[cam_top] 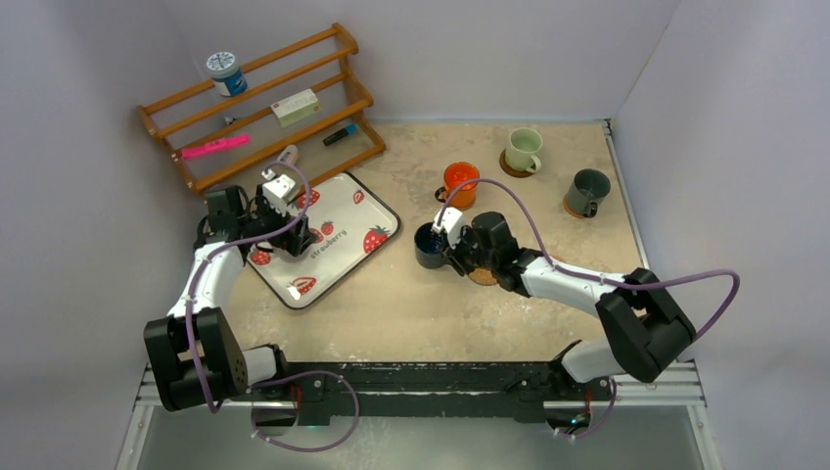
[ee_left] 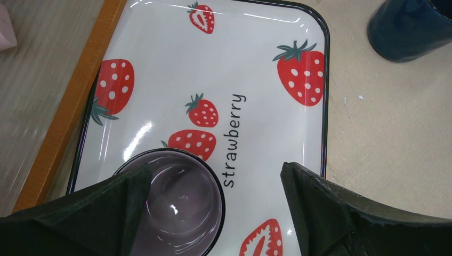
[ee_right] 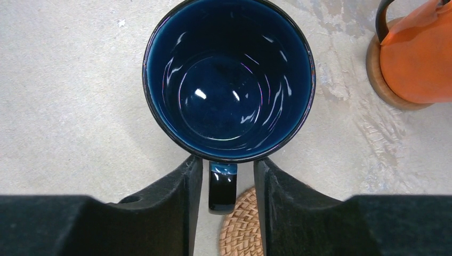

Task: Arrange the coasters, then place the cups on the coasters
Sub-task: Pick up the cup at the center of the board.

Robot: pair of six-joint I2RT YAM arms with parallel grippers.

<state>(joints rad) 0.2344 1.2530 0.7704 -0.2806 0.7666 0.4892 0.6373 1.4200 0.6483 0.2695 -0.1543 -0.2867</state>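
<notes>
The dark blue cup stands on the bare table, its handle pointing at my right gripper. The jaws straddle the handle with a thin gap on each side, so the gripper is only partly open. A woven wicker coaster lies just behind the handle, under the gripper. My left gripper hangs wide open over the strawberry tray. The translucent purple-grey cup stands on the tray, partly under the left finger. The orange, pale green and dark grey-green cups each sit on a brown coaster.
A wooden rack stands at the back left, holding a blue-and-white lidded jar, a white box and a pink item. The rack's base borders the tray. White walls close in the table on three sides.
</notes>
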